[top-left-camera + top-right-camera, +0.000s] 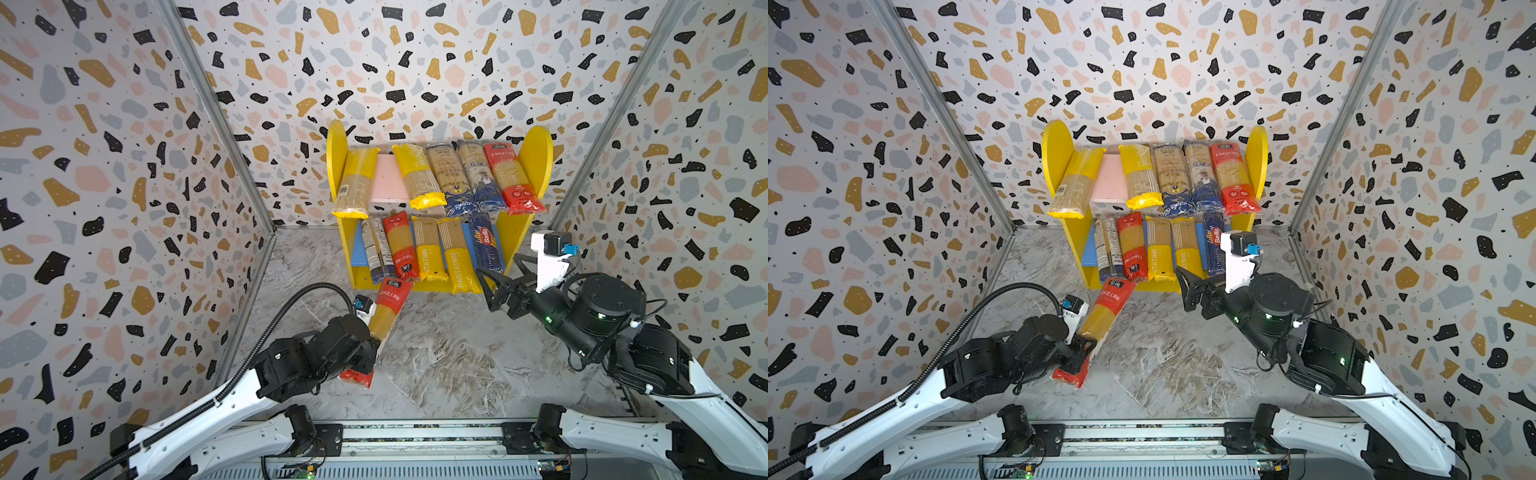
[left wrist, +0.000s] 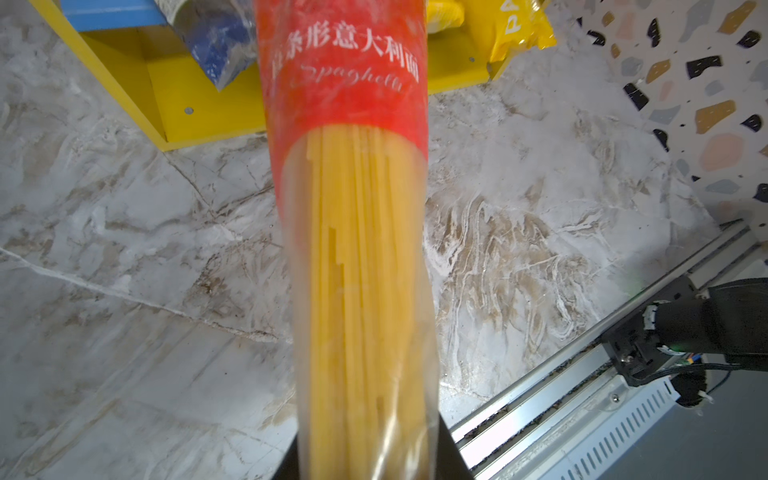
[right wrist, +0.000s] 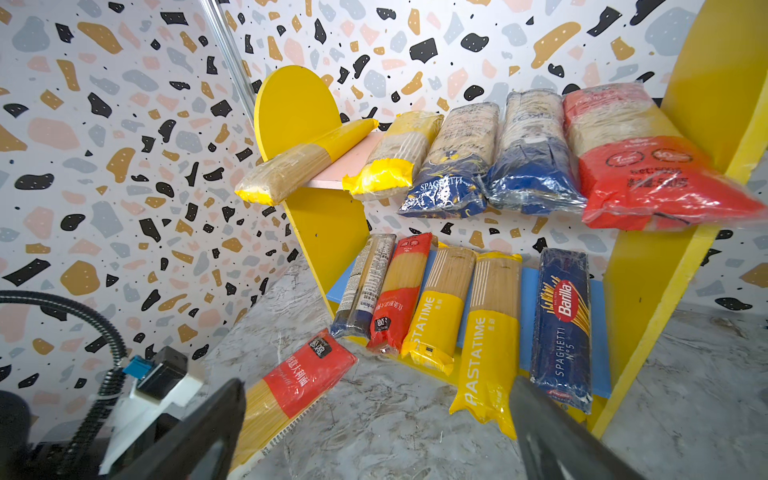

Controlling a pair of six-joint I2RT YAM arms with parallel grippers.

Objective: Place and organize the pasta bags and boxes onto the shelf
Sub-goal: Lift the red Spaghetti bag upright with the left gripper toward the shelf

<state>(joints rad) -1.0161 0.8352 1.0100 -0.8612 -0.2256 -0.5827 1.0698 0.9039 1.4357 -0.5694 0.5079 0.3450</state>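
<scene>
Where the left arm (image 1: pixel 291 365) reaches over the marble surface (image 1: pixel 449 365), its jaws are clamped narrow on the clear lower part of a red spaghetti pack (image 1: pixel 388 309). The pack slants toward the shelf (image 1: pixel 336 160), its red top just before the yellow base strip (image 1: pixel 428 286). Ten more packs (image 1: pixel 419 174) lie shelved, five on the pink upper board (image 1: pixel 388 178) and five on the blue lower board (image 1: pixel 358 249). Further right, the right arm (image 1: pixel 602 316) has its jaws spread wide and holding nothing, near the Barilla pack (image 1: pixel 484 245).
</scene>
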